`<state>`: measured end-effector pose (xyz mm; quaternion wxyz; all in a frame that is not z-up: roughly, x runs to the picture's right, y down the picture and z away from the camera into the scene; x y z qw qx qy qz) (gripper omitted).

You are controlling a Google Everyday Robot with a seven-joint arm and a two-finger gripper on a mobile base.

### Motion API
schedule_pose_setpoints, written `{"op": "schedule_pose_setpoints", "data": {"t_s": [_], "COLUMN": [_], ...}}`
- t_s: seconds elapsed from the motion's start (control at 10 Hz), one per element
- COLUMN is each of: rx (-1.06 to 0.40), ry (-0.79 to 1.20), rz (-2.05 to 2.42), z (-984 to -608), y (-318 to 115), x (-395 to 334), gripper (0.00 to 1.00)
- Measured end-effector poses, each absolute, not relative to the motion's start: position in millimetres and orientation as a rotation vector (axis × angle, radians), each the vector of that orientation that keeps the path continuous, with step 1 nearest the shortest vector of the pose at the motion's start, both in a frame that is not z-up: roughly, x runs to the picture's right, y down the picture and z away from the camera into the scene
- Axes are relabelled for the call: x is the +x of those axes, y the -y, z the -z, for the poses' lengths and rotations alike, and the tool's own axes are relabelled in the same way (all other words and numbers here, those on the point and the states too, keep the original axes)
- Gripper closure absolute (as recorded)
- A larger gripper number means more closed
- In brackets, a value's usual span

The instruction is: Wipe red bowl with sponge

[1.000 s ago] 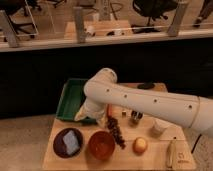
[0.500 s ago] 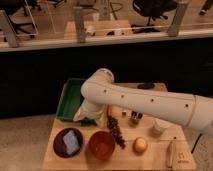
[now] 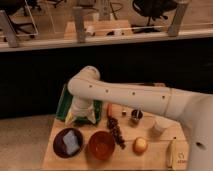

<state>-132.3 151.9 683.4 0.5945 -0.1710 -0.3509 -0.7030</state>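
Gripper (image 3: 82, 118) points down at the table's back left, over the green tray (image 3: 63, 101). It is open. The white arm (image 3: 130, 95) crosses from the right and hides part of the tray and the table's back edge. A pale object (image 3: 173, 152) at the right corner is hard to identify.

The surface is a light wooden table (image 3: 52, 159). Behind it are a dark wall, a glass partition with grey posts (image 3: 79, 24), and office chairs (image 3: 152, 11) beyond.

Sponge (image 3: 72, 143) lies on the dark plate (image 3: 60, 148), front left, near and below the gripper, apart from it. Red bowl (image 3: 101, 145) sits just right of the plate, in front of the gripper, not touching it. A dark grape bunch (image 3: 116, 131) lies beside the bowl, with a round yellowish fruit (image 3: 140, 145) further right.
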Motion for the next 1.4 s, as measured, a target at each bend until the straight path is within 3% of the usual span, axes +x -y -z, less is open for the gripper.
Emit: {"op": "schedule_pose_setpoints", "data": {"t_s": [0.6,1.0,1.4], "rx": [-0.456,-0.298,-0.419], "ry": [0.783,0.732,0.859], "rz": [1.8,1.892,1.932], "z": [-703.8,-707.2,-724.6], "y": [-149.3,-156.8,-175.6], "x": [-159.1,-169.8,-181.8], "gripper": [0.2,0.2,0.2]}}
